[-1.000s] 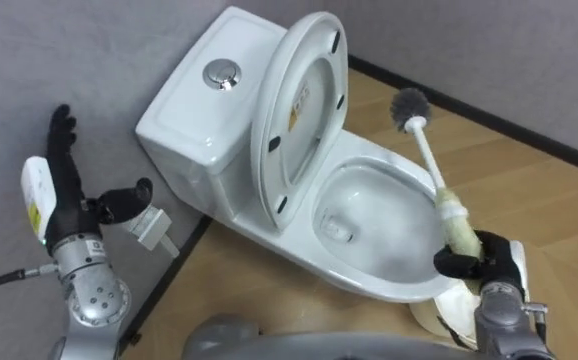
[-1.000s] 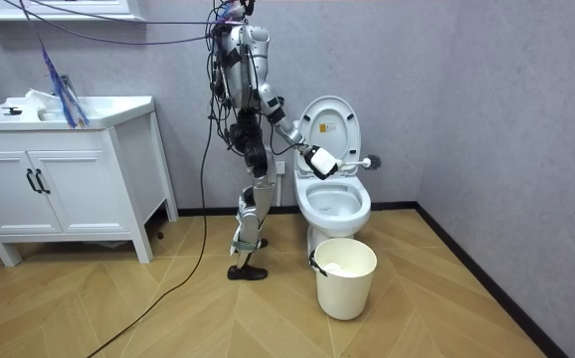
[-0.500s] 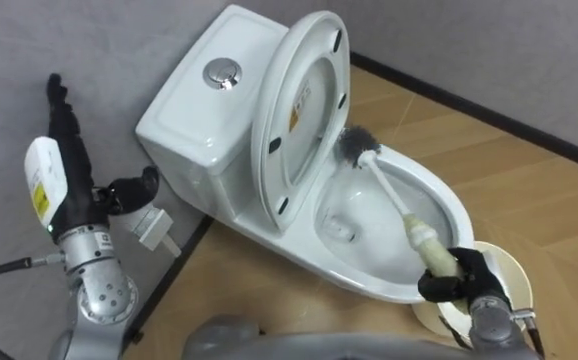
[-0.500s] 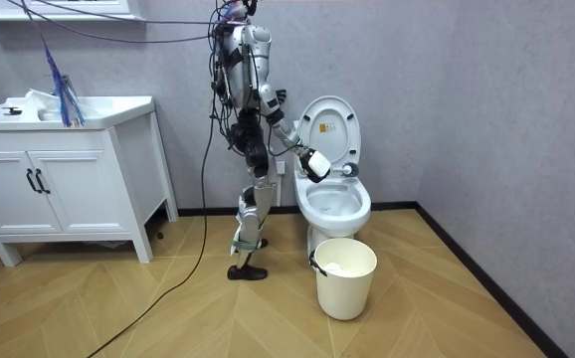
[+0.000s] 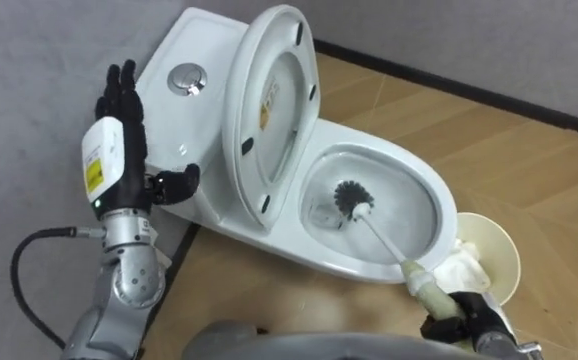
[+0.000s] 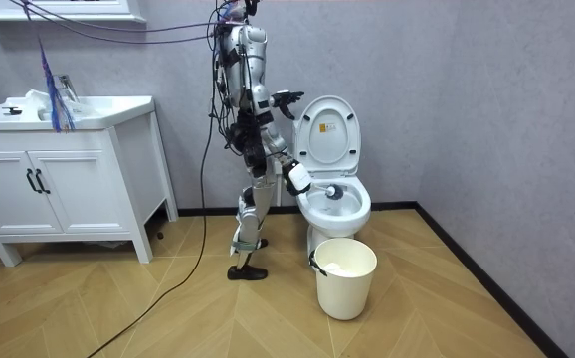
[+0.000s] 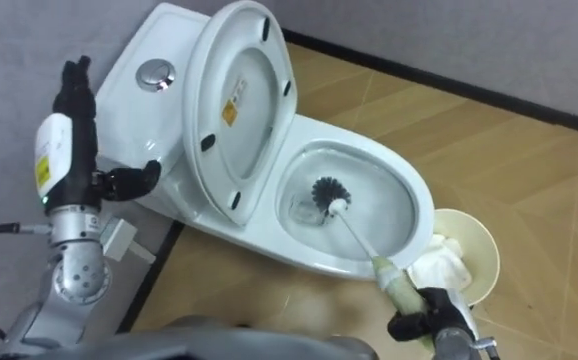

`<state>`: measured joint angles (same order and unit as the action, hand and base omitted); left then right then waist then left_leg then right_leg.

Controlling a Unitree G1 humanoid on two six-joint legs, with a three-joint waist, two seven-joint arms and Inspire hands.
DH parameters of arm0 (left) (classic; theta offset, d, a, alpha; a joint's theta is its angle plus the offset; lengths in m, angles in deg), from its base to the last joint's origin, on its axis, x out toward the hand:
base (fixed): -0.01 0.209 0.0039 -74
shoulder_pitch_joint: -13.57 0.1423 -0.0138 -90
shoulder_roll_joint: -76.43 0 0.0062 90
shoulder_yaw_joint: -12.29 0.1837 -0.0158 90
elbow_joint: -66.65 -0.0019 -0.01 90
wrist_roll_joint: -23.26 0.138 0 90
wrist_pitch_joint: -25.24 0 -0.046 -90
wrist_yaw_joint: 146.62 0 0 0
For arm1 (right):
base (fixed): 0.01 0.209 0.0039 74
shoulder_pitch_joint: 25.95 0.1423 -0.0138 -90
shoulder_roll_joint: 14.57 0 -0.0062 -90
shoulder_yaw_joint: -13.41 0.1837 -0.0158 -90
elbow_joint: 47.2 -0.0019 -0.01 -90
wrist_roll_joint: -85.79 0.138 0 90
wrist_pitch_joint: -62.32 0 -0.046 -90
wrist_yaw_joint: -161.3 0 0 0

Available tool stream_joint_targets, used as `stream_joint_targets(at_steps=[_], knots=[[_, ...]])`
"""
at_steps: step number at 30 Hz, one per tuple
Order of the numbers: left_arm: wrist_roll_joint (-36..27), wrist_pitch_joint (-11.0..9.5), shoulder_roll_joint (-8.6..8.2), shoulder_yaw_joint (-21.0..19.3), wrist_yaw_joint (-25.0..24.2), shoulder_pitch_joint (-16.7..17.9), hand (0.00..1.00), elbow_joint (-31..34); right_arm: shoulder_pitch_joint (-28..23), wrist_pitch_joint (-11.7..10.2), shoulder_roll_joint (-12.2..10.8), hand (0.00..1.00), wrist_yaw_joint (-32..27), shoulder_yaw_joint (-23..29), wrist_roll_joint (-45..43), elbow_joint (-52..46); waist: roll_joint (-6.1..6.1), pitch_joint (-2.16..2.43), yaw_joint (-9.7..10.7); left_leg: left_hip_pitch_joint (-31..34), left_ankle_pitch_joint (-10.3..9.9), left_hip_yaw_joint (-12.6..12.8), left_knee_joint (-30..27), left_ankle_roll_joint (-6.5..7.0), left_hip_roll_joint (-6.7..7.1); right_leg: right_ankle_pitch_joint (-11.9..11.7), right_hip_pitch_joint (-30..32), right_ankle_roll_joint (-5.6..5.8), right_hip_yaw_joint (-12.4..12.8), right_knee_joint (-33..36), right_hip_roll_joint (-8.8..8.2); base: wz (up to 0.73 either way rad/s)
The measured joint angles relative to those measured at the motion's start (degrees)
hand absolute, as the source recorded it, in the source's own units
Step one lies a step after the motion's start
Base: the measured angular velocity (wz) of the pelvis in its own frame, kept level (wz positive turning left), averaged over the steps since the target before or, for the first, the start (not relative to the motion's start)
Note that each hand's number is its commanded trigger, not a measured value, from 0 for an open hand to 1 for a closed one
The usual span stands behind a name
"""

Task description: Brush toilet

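The robot is standing beside the toilet (image 5: 389,152), whose seat (image 5: 269,110) is standing raised in front of the tank (image 5: 184,60). The bowl is taking the head of the brush (image 5: 382,235), which is lying low against the inner wall near the drain. Scrubbing well probably means pressing the bristles firmly to the porcelain and sweeping round under the rim without splashing. The bin (image 5: 499,245) just beside the bowl is holding something white and crumpled, perhaps paper. The left hand (image 5: 119,150) is hovering by the tank, fingers straight, grasping nothing. The right hand (image 5: 457,322) is curling tightly round the handle's thick end.
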<state>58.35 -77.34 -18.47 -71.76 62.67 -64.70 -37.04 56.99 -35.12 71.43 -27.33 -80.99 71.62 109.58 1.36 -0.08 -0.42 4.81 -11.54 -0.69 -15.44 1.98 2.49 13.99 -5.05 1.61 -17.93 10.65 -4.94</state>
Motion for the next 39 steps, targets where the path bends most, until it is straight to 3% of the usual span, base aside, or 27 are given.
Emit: stream_joint_targets(at_steps=[3,10,18,19,21,26,28,31,33,39], knots=[[1.04,1.53,0.95,0.75,-1.40,-0.51,0.00,-0.95,0.07,0.13,0.42,1.00,0.16,0.00,-3.28,-0.06,-0.06,-0.10,0.92,-0.04,0.01,0.49,0.08,0.02,0.03,0.00,0.20,0.01,0.61,-0.02,-0.04,-0.09],[1.63,1.68,1.62,1.73,-4.24,-2.97,0.00,-2.36,0.47,1.13,1.86,1.00,0.08,-0.66,-11.73,-0.28,0.58,-0.53,1.68,0.29,0.01,0.55,0.13,0.02,-0.05,0.00,0.69,0.01,0.72,-0.06,-0.04,0.00],[2.15,2.31,1.87,3.18,-7.52,-5.19,0.00,-10.29,3.69,2.59,2.56,1.00,-1.33,-2.32,-22.04,-0.47,1.54,-0.36,0.91,0.85,0.04,1.31,0.21,-0.01,-0.31,-0.02,1.48,0.00,0.64,0.16,0.05,-0.03],[2.52,2.04,1.96,3.45,-7.56,-5.78,0.00,-11.69,4.20,2.99,2.62,1.00,-1.85,-2.33,-23.81,-0.74,1.73,-0.11,0.38,1.58,0.05,1.30,0.02,-0.02,-0.30,-0.04,2.14,-0.03,0.47,0.29,0.06,0.00],[2.65,1.17,2.01,3.89,-7.58,-7.35,0.00,-12.18,5.36,3.20,3.16,1.00,-2.97,-2.85,-26.90,-0.86,1.90,-0.11,-0.16,2.68,0.14,0.58,-0.34,-0.04,0.00,-0.15,2.77,-0.15,-0.21,0.29,0.11,0.17],[2.82,-2.01,4.19,6.87,-7.14,-12.80,0.00,-16.46,12.17,2.76,6.07,1.00,-6.36,-7.05,-32.72,-0.20,2.28,-0.40,-2.20,6.77,1.75,-1.27,-0.31,-0.18,0.15,-0.45,6.58,-0.52,-1.58,1.27,-0.06,0.18],[3.16,-3.16,4.20,8.41,-6.77,-16.11,0.00,-18.87,16.44,2.47,7.79,1.00,-8.86,-9.11,-36.07,0.06,2.45,-0.87,-4.72,8.70,2.52,-1.19,-0.30,-0.28,0.13,-0.59,9.09,-0.76,-1.68,2.52,-0.11,0.00],[3.13,-5.06,4.30,8.84,-6.22,-19.57,0.00,-19.99,22.70,1.89,9.49,1.00,-10.69,-10.77,-38.24,0.97,2.83,-1.97,-6.87,11.67,3.61,-1.54,-0.36,-0.46,-0.09,-0.83,12.43,-1.17,-2.62,3.90,-0.27,0.09],[3.13,-5.94,4.31,9.11,-6.00,-21.36,0.00,-20.03,25.61,2.15,10.32,1.00,-12.37,-11.42,-38.47,1.20,3.03,-2.44,-7.99,13.94,3.96,-2.02,-1.03,-0.52,-0.11,-0.83,14.79,-1.21,-2.77,5.14,-0.31,0.10],[3.14,-7.80,6.61,12.53,-3.48,-25.77,0.00,-19.13,30.98,3.43,15.13,1.00,-14.67,-17.99,-39.23,1.22,3.95,-3.25,-11.47,20.78,3.97,-3.06,-4.63,-0.52,-0.71,-0.79,21.27,-1.25,-3.39,8.98,-1.01,0.06]])
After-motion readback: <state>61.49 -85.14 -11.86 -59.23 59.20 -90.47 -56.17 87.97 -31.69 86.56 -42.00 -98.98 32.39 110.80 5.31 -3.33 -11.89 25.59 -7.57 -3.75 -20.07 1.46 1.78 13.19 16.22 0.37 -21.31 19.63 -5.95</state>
